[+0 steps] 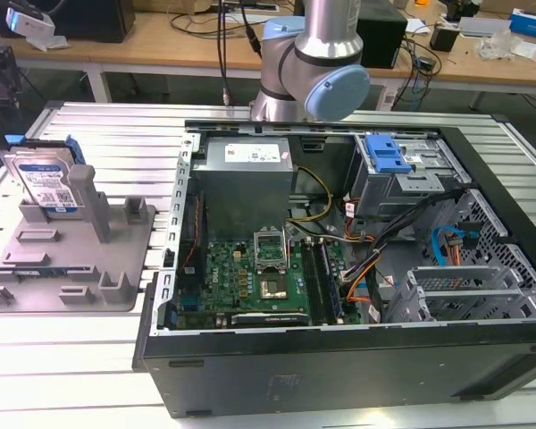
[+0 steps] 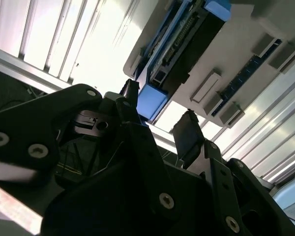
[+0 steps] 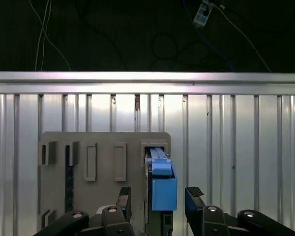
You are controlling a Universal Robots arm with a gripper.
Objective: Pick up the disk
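Observation:
The disk (image 1: 43,179) stands on edge in the grey fixture (image 1: 80,259) at the exterior view's left, a silver drive with a white-and-blue label and blue side rails. In the first wrist view I look down on its blue rail (image 3: 162,182), slotted in the fixture (image 3: 103,147). My gripper (image 3: 160,192) is open over it, one black finger (image 3: 124,195) on each side of the rail, with gaps and no contact. The second wrist view shows the gripper (image 2: 160,103) open too, with the disk (image 2: 191,44) beyond its tips.
An open computer case (image 1: 339,250) with a blue-latched drive cage (image 1: 389,161) fills the exterior view's right. The arm (image 1: 308,63) rises behind it. The fixture's upright posts (image 1: 87,201) stand beside the disk. The ribbed metal table's edge (image 3: 147,76) lies past the fixture.

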